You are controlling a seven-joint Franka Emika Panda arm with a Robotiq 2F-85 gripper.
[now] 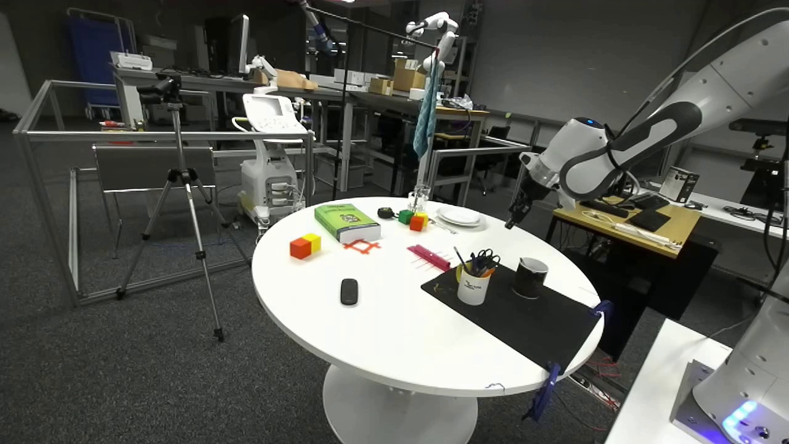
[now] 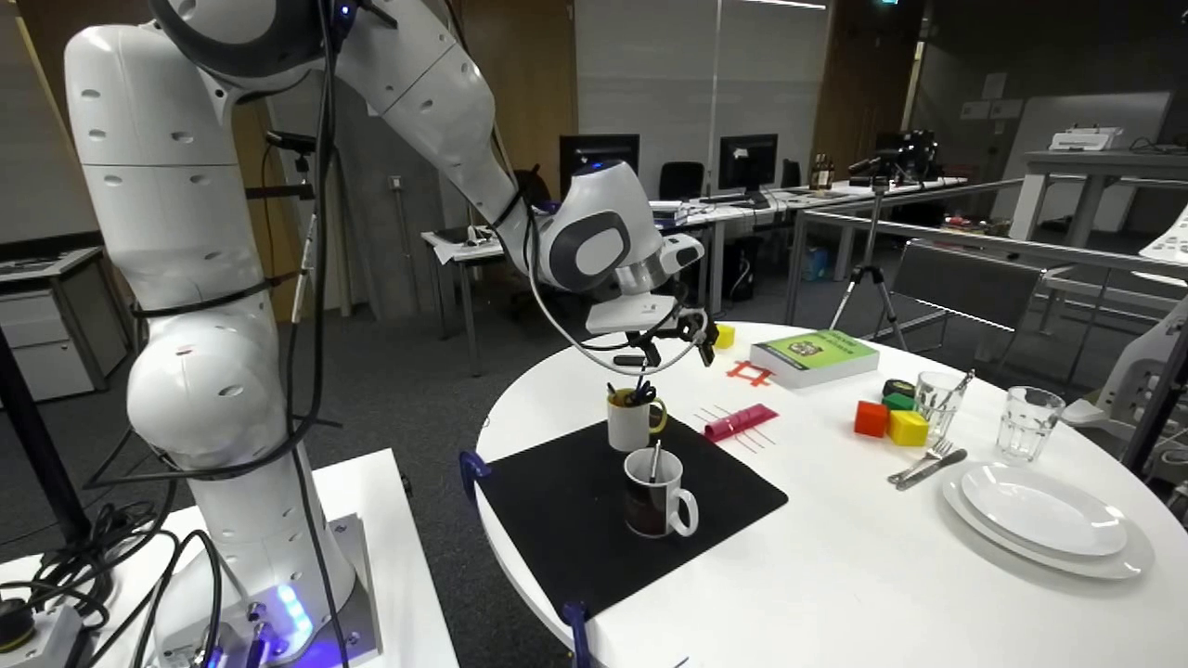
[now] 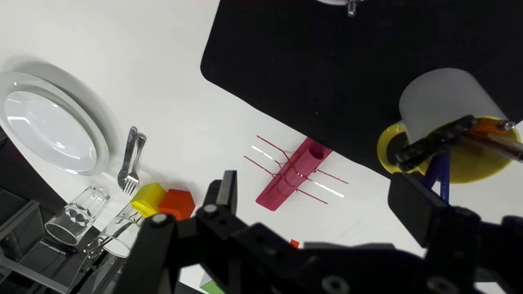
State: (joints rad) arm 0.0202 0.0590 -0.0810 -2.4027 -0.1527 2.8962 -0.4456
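Note:
My gripper (image 3: 315, 185) hangs over the white round table, jaws wide apart and nothing between them; in an exterior view it shows as black fingers (image 2: 707, 354) above the far part of the table. Below the gap in the wrist view lies a pink piece (image 3: 286, 181) with a tube and thin wires across it. Beside the right finger stands a white mug (image 3: 443, 98) with a yellow inside and handle, holding pens and scissors. It looks close to that finger, but they do not touch. A dark mug with a white rim (image 2: 647, 506) stands on the black mat (image 2: 575, 501).
A green book (image 1: 348, 223), red and yellow cubes (image 1: 301, 248), a black handheld device (image 1: 349, 291) and a red-orange frame (image 1: 362, 246) lie on the table. Plates (image 2: 1044, 510), cutlery (image 2: 928, 464) and drinking glasses (image 2: 1028, 422) stand together. Blue clamps (image 1: 545, 391) grip the mat at the table edge.

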